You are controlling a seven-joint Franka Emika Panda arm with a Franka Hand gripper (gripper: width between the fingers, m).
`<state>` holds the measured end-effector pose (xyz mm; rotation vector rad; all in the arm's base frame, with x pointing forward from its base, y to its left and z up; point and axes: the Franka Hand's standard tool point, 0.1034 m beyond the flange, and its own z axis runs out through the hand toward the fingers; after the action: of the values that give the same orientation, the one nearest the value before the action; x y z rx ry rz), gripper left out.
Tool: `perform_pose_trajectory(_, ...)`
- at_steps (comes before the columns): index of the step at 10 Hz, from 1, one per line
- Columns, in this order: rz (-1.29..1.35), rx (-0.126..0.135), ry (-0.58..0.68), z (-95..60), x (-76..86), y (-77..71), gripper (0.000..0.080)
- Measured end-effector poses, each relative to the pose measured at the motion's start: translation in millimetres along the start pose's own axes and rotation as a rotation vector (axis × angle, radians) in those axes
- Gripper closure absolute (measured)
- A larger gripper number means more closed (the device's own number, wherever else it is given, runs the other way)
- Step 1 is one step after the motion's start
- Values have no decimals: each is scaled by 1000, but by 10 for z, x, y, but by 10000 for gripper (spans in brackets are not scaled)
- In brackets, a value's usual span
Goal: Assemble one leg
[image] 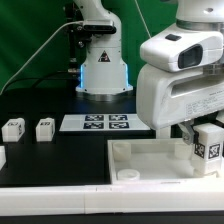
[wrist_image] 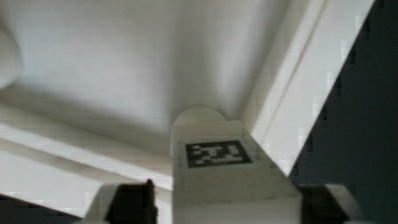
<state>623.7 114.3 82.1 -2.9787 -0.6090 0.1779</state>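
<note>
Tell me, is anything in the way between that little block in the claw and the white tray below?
Nothing visible is. The gripper is closing around the leg, which already stands in the tray, near its corner on the exterior view's right. The spare legs lie far off on the exterior view's left.

The bulky white robot arm (image: 180, 90) is recorded at the exterior view's right, wrist lowered. Its two-finger gripper (image: 205, 140) is pointed downward, dark fingers (wrist_image: 128, 205) closing around a small white rectangular plastic leg (wrist_image: 217, 160).
</note>
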Motion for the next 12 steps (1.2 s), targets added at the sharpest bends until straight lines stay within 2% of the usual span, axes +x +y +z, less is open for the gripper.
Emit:
perform_pose_trajectory(5, 39, 0, 1, -1, -1, 9, 506)
perform_pose_trajectory(8, 319, 6, 3, 1, 5, -8, 506)
perform_pose_trajectory(12, 836, 9, 2, 9, 21, -69, 506)
